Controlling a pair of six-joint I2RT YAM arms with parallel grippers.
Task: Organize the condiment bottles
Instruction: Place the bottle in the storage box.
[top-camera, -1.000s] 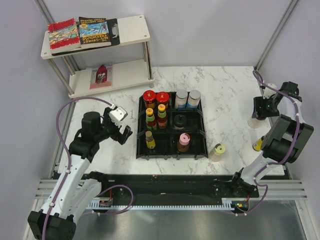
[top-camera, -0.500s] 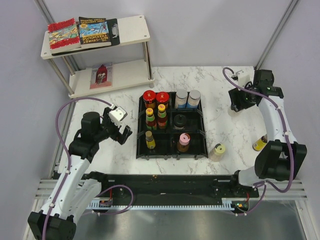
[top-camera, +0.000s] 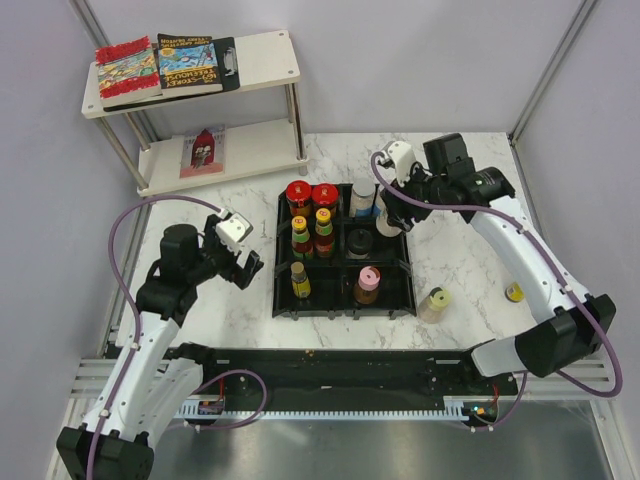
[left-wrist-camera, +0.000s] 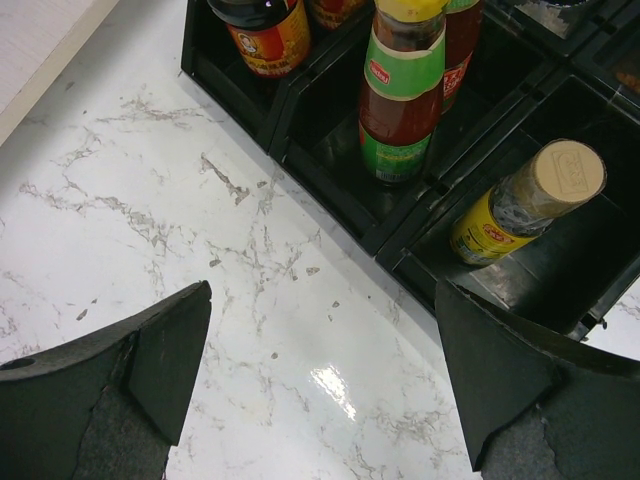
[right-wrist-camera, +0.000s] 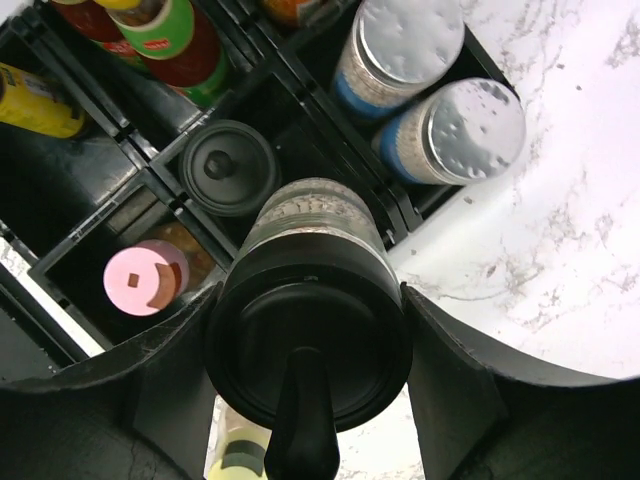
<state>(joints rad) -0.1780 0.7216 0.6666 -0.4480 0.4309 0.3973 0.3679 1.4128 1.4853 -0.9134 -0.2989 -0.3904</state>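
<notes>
Right gripper: clamped on black-capped jar, above tray.
Left gripper: wide open, empty, over worktop.

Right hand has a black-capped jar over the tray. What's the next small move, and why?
Probably lower it into the tray: the right hand grips the black-capped jar just above the slot holding a similar black-lidded jar, and there looks to be free room beside it.
</notes>
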